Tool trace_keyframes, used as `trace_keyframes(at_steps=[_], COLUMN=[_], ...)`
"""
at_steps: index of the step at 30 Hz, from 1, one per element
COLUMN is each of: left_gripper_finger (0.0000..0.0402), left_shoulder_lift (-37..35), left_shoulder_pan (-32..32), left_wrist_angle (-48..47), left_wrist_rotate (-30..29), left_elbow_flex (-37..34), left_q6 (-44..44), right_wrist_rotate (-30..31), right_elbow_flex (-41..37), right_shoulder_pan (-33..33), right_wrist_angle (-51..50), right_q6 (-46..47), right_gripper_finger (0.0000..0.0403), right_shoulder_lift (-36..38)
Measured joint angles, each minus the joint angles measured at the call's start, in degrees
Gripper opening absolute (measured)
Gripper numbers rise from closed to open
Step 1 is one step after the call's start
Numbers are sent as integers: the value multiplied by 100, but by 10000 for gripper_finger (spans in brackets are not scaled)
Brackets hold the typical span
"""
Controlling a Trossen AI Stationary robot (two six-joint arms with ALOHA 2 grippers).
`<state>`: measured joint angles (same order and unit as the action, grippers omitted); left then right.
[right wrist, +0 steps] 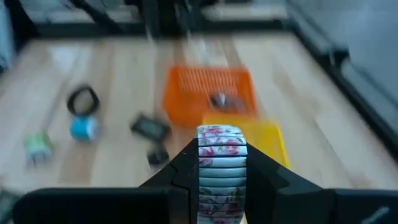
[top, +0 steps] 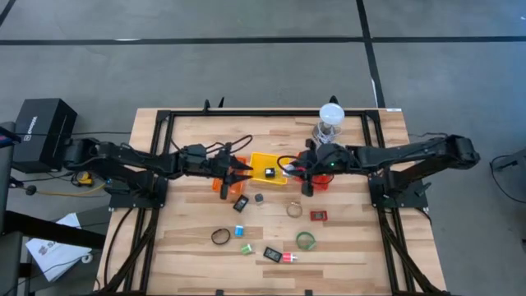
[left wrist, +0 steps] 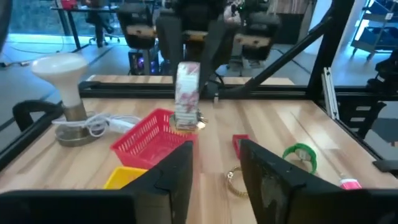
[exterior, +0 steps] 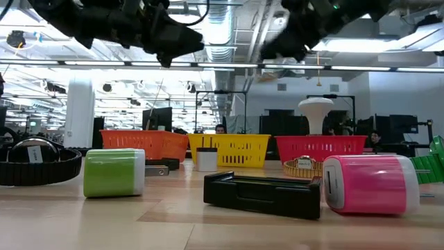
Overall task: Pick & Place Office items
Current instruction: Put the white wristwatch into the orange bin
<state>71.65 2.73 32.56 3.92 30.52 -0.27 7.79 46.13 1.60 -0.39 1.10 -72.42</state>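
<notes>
I am holding the floral band point(right wrist: 222, 165) in the right end effector point(right wrist: 222, 180), whose fingers are clamped on it from both sides, above the counter point(top: 362, 247) just right of the yellow basket point(top: 256, 159) and beside the red basket point(left wrist: 149, 134). The left wrist view shows the band hanging edge-on point(left wrist: 187, 93) from that end effector. It looks like a segmented stretch ring: light, springy, likely to flex or roll if pinched at one edge, so I judge a grip across its width is safest. The left end effector point(top: 238, 174) is hovering on the other side of the yellow basket, over the orange basket point(right wrist: 208, 93), fingers apart and empty. The remaining office items, such as the green ring point(top: 306, 240), are lying on the counter nearer the front edge than the yellow basket.
</notes>
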Motion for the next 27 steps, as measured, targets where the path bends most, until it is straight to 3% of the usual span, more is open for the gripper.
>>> trace_keyframes(at_steps=[14, 20, 27], left_gripper_finger=[246, 255, 253], left_shoulder_lift=[818, 1184, 1454], left_shoulder_pan=[-8, -7, -6], left_wrist_angle=[973, 1102, 1400], left_wrist_rotate=[-166, -186, -291], left_elbow_flex=[4, 2, 49], left_q6=[2, 2, 2], right_wrist_rotate=[37, 33, -2], right_elbow_flex=[17, 154, 264], right_shoulder_pan=[147, 84, 143], right_wrist_angle=[2407, 2426, 2416], right_q6=[-377, -410, -410], right_gripper_finger=[83, 71, 83], right_shoulder_lift=[-1577, -1609, -1601])
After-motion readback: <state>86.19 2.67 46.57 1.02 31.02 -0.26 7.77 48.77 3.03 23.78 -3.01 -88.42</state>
